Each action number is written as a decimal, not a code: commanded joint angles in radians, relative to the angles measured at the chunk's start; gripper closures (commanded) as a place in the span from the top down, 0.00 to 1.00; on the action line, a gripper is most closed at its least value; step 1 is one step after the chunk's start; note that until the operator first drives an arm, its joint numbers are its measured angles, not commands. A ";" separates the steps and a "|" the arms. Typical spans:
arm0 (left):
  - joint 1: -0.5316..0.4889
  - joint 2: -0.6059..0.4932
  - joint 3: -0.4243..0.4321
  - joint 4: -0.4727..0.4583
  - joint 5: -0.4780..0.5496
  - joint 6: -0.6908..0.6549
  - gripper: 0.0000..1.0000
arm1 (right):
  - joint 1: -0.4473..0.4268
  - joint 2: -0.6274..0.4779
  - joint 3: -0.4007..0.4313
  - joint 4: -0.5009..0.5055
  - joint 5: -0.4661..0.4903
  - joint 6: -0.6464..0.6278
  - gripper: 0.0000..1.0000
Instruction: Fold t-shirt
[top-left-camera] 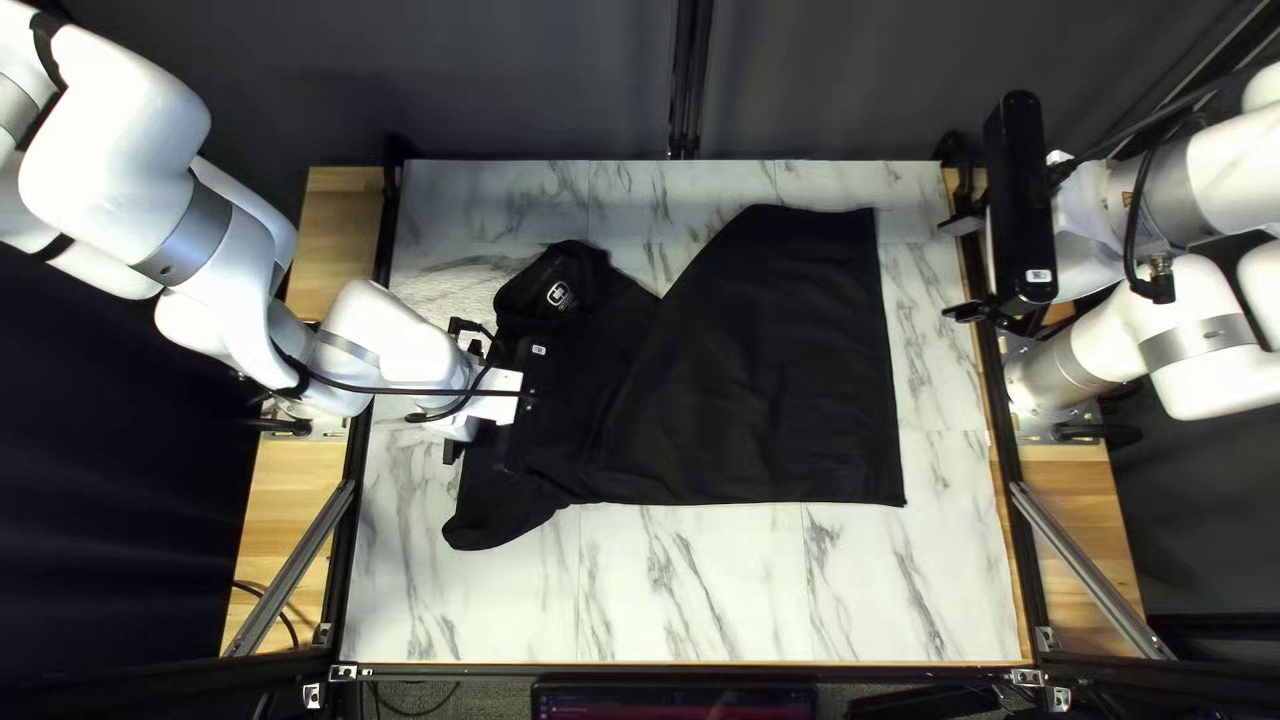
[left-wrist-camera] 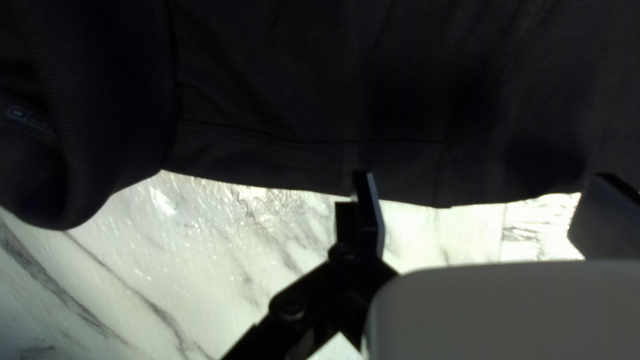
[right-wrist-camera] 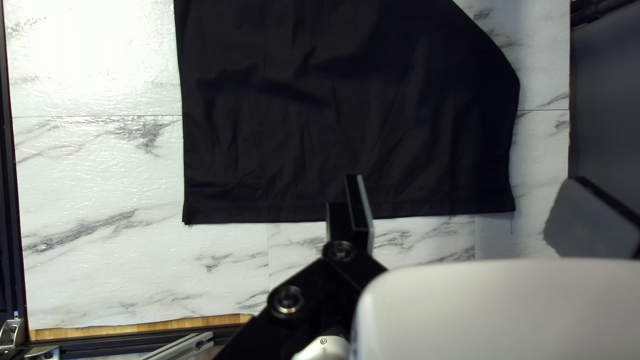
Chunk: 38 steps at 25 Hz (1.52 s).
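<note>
Left gripper point(top-left-camera: 472, 396) at centre left of the top left view, fingers parted at the black t-shirt's point(top-left-camera: 760, 387) edge, tips hidden from above. Right gripper point(top-left-camera: 952, 270) at upper right, fingers apart, away from the hem. T-shirt spread across the middle; small logo point(top-left-camera: 558, 295) on the bunched collar point(top-left-camera: 534, 286). Marble-patterned tabletop point(top-left-camera: 720, 587) showing below and right.

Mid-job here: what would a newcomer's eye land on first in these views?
First, the big black shirt spread over the middle of the pale, marbled table, its long straight hem toward the right of the top left view. Next, the left end effector, open at the shirt's opposite end, and the small light mark on the bunched cloth beside it.
</note>
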 commanded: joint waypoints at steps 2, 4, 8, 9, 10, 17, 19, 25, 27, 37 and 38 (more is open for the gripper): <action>0.004 0.015 0.004 -0.010 -0.027 0.016 0.94 | 0.000 0.000 0.000 0.000 0.000 0.000 1.00; 0.005 0.019 0.003 -0.012 -0.033 0.020 0.89 | 0.000 0.000 0.000 0.000 0.000 0.000 1.00; 0.006 0.025 0.002 -0.015 -0.039 0.028 0.16 | 0.000 0.000 0.000 0.000 0.000 0.000 1.00; 0.007 0.025 0.002 -0.017 -0.040 0.031 0.12 | 0.000 0.000 0.000 0.000 0.000 0.000 1.00; 0.007 0.025 0.003 -0.018 -0.040 0.033 0.11 | 0.000 0.000 0.000 0.000 0.000 0.000 1.00; 0.008 0.023 0.001 -0.030 -0.036 0.050 0.04 | 0.000 0.000 0.000 0.000 0.000 0.000 1.00; 0.007 0.027 -0.004 -0.030 -0.033 0.053 0.03 | 0.000 0.000 0.000 0.000 0.000 0.000 1.00; -0.018 -0.022 -0.027 -0.022 0.045 0.030 0.01 | 0.000 0.000 0.000 0.000 0.000 0.000 1.00; -0.036 -0.057 -0.051 -0.014 0.111 0.010 0.01 | 0.000 0.000 0.000 0.000 0.000 0.000 1.00; -0.121 -0.149 -0.176 0.033 0.369 -0.124 0.00 | 0.000 0.000 0.000 0.000 0.000 0.000 1.00; -0.127 -0.155 -0.181 0.037 0.383 -0.137 0.00 | 0.000 0.000 0.000 0.000 0.000 0.000 1.00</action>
